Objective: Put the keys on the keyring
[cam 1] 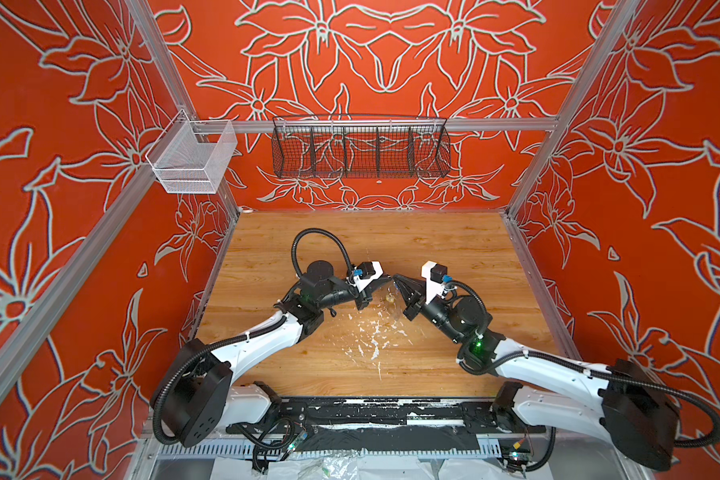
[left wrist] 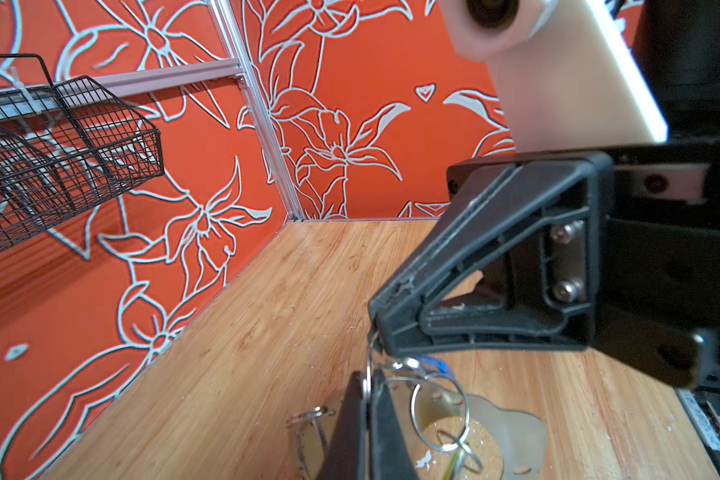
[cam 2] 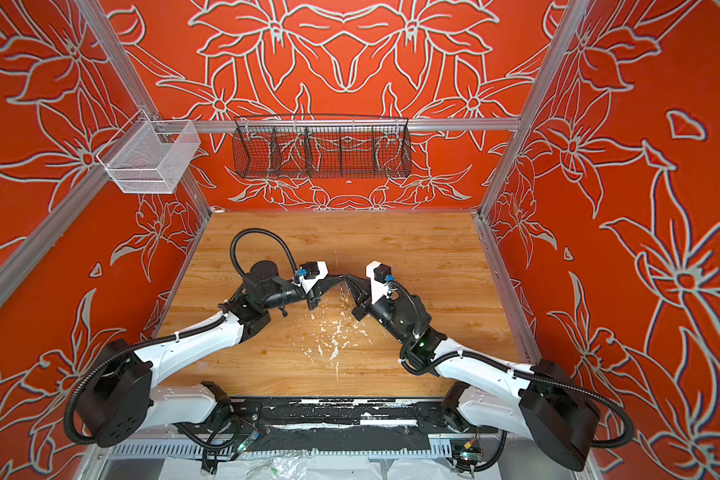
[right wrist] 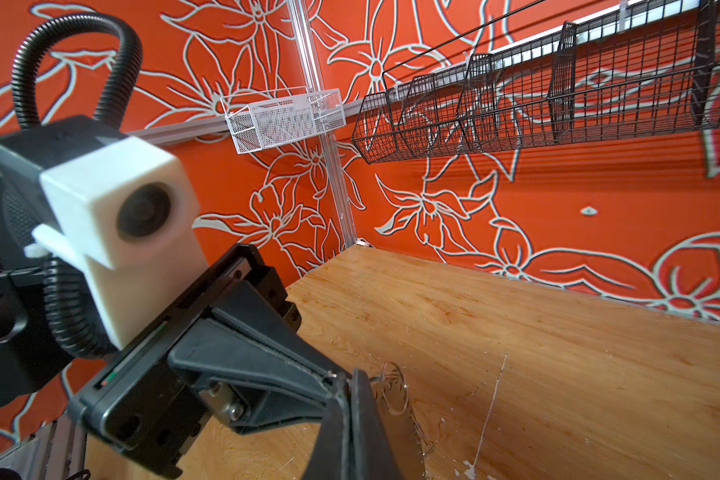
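Observation:
Both grippers meet tip to tip above the middle of the wooden table in both top views, the left gripper [cam 1: 387, 281] and the right gripper [cam 1: 396, 278]. Between and below them hangs the keyring [left wrist: 512, 424], a flat grey plate with a large hole and wire loops on its edge. In the left wrist view the left gripper [left wrist: 366, 382] is shut on one wire loop. The right gripper [left wrist: 381, 345] is shut on a loop beside it. A key's blue tag [left wrist: 435, 365] hangs just under the right gripper's tip. A yellow sliver [left wrist: 454, 467] shows through the hole. The keys' metal parts are hidden.
A black wire basket [cam 1: 360, 151] hangs on the back rail and a white mesh basket [cam 1: 192, 162] on the left rail, well above the table [cam 1: 433, 249]. White flecks [cam 1: 371, 336] are scattered on the wood in front of the grippers. Red patterned walls close three sides.

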`<state>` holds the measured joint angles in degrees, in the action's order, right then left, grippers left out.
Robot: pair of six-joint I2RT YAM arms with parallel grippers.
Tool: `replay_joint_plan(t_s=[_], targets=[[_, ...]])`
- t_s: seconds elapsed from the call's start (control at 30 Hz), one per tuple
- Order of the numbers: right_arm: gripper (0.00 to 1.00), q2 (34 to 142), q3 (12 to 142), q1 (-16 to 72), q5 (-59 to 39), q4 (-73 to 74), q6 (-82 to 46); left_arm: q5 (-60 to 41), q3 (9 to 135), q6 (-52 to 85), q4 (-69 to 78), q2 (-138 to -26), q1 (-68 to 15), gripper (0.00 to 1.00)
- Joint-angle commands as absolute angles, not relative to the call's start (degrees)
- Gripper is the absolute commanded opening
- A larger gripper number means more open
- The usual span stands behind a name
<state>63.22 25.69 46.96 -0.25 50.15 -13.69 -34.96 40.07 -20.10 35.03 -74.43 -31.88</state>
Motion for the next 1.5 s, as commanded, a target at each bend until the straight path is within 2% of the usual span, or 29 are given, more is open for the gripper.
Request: replay_joint_plan(t_s=[0.0,0.47,1.0,1.07,1.1,1.13,1.27,1.37,1.47], targets=[[0.00,63.6,27.7,46.8,1.3,51.3,-12.8,-36.5,41.8,-20.4,37.7,-74.7,-32.2,0.00],[0.00,63.2,27.3,46.6,8.1,48.6,-16.5,-36.5,40.1,-20.7,40.4,-74.3,-32.2,0.00],[0.00,64.4,28.7,46.5,5.6,45.5,-16.7,-35.8,40.1,-20.7,40.6,-74.4,-32.2,0.00],[0.28,63.6,29.5,46.5,6.6,42.2,-16.1,-35.8,40.3,-20.7,40.4,-74.5,-32.2,0.00],[0.39,63.0,29.2,46.5,7.2,41.6,-15.6,-35.9,40.4,-20.6,40.3,-74.6,-32.2,0.00],[0.44,62.1,28.6,46.5,7.8,41.5,-15.2,-35.9,40.5,-20.4,40.1,-74.7,-32.2,0.00],[0.46,58.9,26.2,46.5,7.7,41.0,-12.1,-36.8,42.0,-20.0,38.3,-75.4,-32.1,0.00],[0.38,57.2,25.3,46.5,5.8,39.1,-9.5,-39.0,42.6,-18.9,38.6,-76.1,-31.7,0.00],[0.36,55.2,24.0,46.4,5.2,38.4,-7.9,-40.8,43.1,-18.1,38.6,-76.8,-31.2,0.00]])
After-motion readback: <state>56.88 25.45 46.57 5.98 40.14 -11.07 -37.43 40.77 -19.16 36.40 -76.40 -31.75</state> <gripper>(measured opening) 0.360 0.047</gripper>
